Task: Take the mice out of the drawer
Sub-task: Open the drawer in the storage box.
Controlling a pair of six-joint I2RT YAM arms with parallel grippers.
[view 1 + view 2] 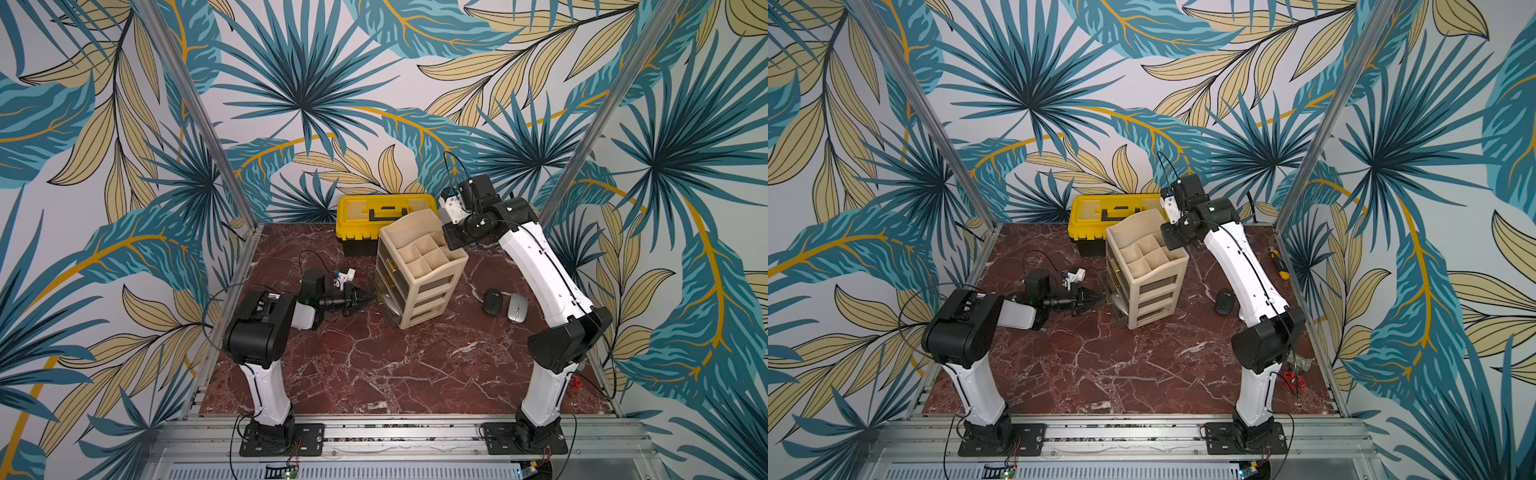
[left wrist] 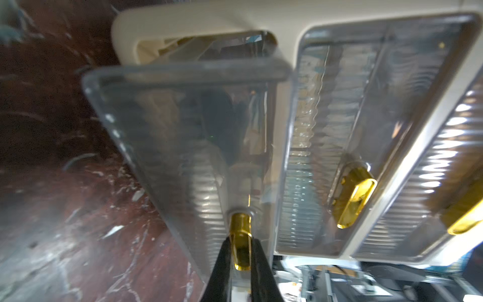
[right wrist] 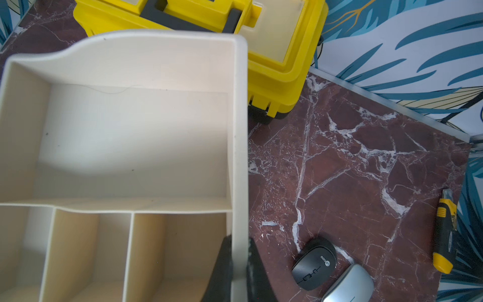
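A cream organizer (image 1: 419, 270) with three clear drawers stands mid-table. My left gripper (image 2: 241, 238) is shut on the gold handle (image 2: 241, 222) of the bottom drawer (image 2: 183, 136), which is pulled partly out. A dark blurred shape shows through the drawer's ribbed front; I cannot tell what it is. My right gripper (image 3: 239, 243) is shut on the organizer's upper side wall (image 3: 239, 157). Two mice lie on the table to the right of the organizer: a black mouse (image 1: 493, 301) (image 3: 315, 264) and a silver mouse (image 1: 517, 307) (image 3: 349, 285) side by side.
A yellow toolbox (image 1: 386, 216) sits right behind the organizer at the back wall. A yellow-and-black utility knife (image 1: 1279, 262) (image 3: 445, 232) lies near the right edge. The other two drawers (image 2: 339, 157) are shut. The marble table (image 1: 374, 365) stretches toward the front.
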